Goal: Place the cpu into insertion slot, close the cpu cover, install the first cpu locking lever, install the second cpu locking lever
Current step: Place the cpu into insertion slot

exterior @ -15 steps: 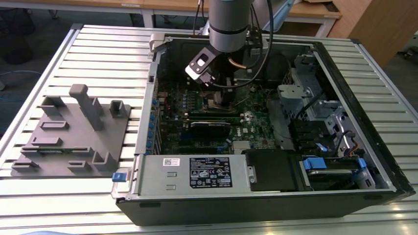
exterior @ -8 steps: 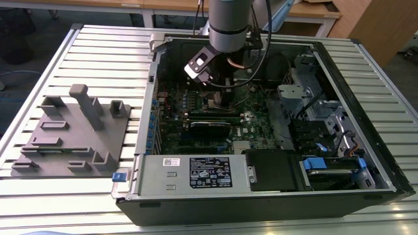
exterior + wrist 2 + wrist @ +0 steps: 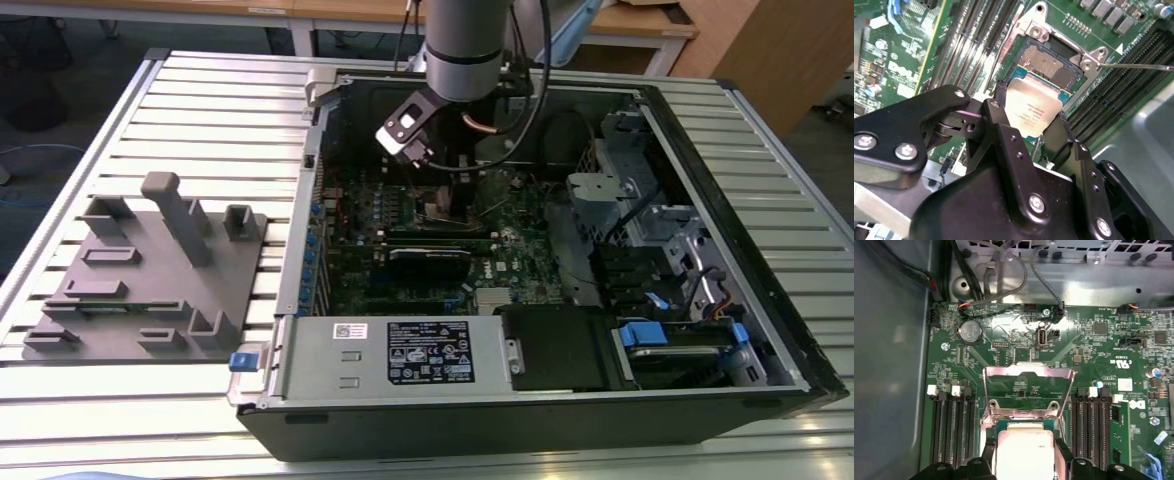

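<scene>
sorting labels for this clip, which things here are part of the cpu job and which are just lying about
Job: cpu held in the gripper, insertion slot, raised cpu cover, locking lever.
Lying about: grey power supply, memory slots, coin battery, grey moulded tray.

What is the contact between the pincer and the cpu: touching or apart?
Touching. In the second wrist view the pincer clamps two opposite edges of the cpu, with no gap.
</scene>
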Robot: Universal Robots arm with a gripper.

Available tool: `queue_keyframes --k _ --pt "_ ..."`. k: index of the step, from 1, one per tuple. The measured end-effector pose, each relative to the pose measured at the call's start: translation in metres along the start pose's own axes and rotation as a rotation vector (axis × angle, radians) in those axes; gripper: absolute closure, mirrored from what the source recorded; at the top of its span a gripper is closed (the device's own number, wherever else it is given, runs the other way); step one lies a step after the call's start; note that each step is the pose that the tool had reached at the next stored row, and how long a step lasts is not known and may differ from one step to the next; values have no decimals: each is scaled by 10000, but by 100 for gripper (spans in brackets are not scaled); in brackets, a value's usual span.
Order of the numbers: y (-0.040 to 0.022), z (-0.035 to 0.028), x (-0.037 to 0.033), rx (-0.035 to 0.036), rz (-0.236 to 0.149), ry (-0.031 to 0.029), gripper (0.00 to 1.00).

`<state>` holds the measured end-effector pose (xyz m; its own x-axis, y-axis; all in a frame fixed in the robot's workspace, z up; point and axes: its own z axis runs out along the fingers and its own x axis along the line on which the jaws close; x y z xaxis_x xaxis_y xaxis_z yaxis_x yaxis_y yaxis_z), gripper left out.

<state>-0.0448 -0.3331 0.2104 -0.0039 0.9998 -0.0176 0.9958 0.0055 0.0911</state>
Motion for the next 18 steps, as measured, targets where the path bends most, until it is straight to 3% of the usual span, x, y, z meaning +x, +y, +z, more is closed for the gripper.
queue_keyframes --k 1,2,18 --pt "0 3 6 -1 -8 -87 46" --pt "-1 7 7 -2 -10 -114 46" --pt "-55 41 67 -1 -10 -115 46"
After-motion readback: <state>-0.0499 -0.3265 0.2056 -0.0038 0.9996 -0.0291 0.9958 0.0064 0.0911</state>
